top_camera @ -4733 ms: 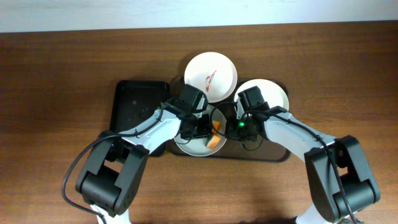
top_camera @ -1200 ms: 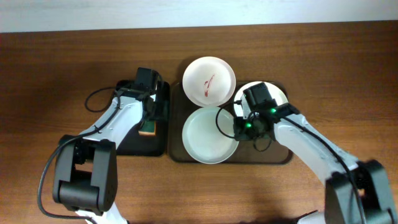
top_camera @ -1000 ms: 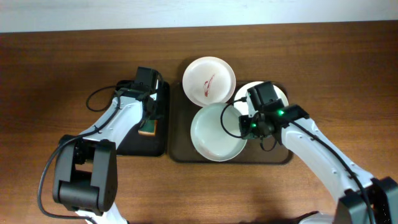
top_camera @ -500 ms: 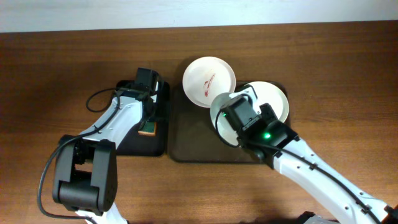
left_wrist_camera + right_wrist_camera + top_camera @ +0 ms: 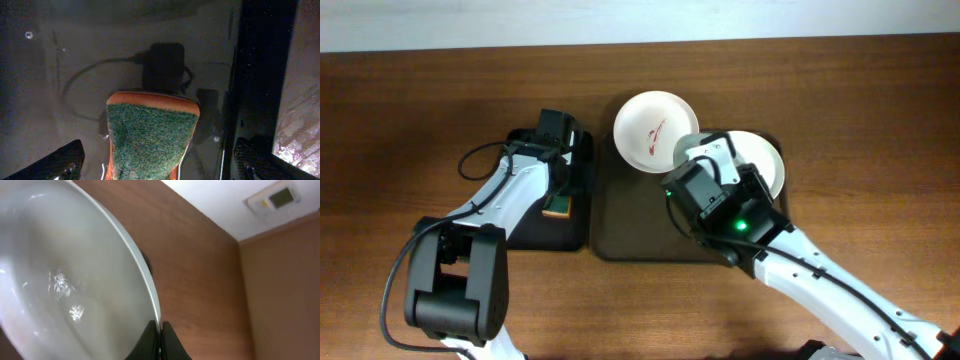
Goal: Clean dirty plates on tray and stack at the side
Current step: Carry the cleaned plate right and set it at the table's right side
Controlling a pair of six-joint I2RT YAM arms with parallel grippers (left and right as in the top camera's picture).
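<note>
While the right gripper pinches the thin rim of a plain white plate, that plate hangs tilted in the air above the right half of the dark brown tray, mostly hidden under the arm in the overhead view. A streaked plate sits at the tray's far left corner, overlapping its far edge. A third plate lies at the far right corner, its middle covered by the arm, so I cannot tell whether it is clean. The left gripper stands spread wide over the sponge, which lies green side up on the black tray and is not gripped.

The main risk, as I judge it, is the hold itself. A narrow pinch on a slick rim, with the whole plate levered out to one side, could let the plate swivel or slide out during the carry to the bare desk beside the tray. The hanging edge is also close above the two plates on the tray, so a low or hurried swing could clip one and knock it over the rim. Letting go while the plate is this tilted would make it clatter, roll or chip rather than settle flat.
</note>
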